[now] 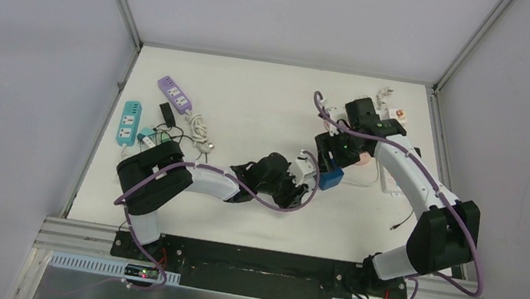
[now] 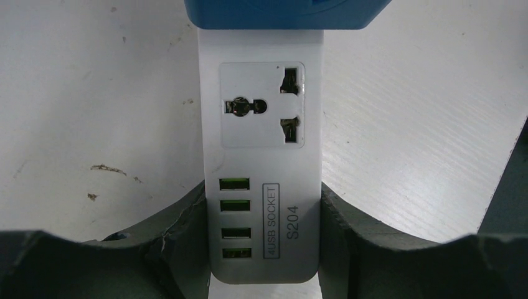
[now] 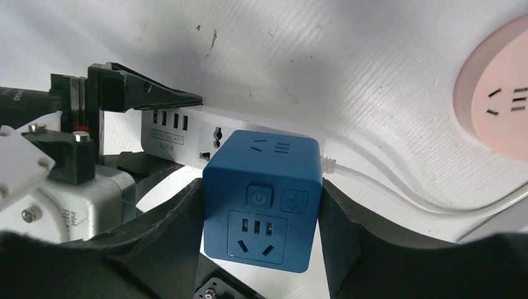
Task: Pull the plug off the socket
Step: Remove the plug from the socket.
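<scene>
A white power strip [image 2: 261, 143] marked "4USB SOCKET" lies on the table, and my left gripper [image 2: 264, 237] is shut on its USB end, one finger [image 2: 180, 237] on each long side. A blue cube plug [image 3: 261, 199] sits on the strip's far end [image 3: 180, 128]; its pins are hidden. My right gripper [image 3: 261, 230] is shut on the cube's two sides. In the top view both grippers meet at mid-table, the cube [image 1: 331, 178] just right of the strip [image 1: 304, 169]. The strip's white cable [image 3: 386, 187] runs off to the right.
A pink round socket [image 3: 498, 99] lies just right of the cube, under the right arm [image 1: 362, 160]. A purple power strip [image 1: 175, 93], a teal power strip [image 1: 128, 122] and tangled cables [image 1: 199, 129] sit at the back left. Small white items [image 1: 388, 104] lie at the back right.
</scene>
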`<act>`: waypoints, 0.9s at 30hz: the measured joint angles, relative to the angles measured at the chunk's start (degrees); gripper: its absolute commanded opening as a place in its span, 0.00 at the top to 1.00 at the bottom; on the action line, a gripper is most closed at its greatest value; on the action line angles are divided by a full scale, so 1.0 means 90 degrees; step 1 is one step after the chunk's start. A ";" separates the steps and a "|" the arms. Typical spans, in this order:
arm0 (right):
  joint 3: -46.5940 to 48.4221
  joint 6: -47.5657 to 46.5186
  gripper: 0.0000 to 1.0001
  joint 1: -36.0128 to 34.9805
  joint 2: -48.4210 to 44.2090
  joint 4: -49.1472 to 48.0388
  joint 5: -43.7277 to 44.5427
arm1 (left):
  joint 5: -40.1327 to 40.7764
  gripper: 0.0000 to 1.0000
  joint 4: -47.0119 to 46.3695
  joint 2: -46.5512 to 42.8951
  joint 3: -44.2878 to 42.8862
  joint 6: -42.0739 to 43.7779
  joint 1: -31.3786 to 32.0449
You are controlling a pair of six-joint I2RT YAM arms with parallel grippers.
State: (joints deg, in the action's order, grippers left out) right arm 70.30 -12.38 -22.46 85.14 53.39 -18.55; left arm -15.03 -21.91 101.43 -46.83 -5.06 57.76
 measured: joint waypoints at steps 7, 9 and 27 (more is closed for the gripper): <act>0.0177 -0.0046 1.00 -0.0255 0.0131 0.0041 0.0255 | 0.0070 1.00 -0.0053 -0.0092 0.0129 -0.0209 0.0000; 0.0172 -0.0044 1.00 -0.0151 0.0131 0.0058 0.0204 | 0.0104 1.00 -0.0070 -0.0095 0.0138 -0.0219 0.0000; -0.0143 0.0051 1.00 0.0187 -0.0121 0.0085 -0.0146 | -0.0095 1.00 -0.0141 -0.0024 0.0112 -0.0338 0.0000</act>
State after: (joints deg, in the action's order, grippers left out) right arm 69.01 -11.92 -20.78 84.05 54.15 -19.86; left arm -15.88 -23.18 101.21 -45.82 -8.10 57.76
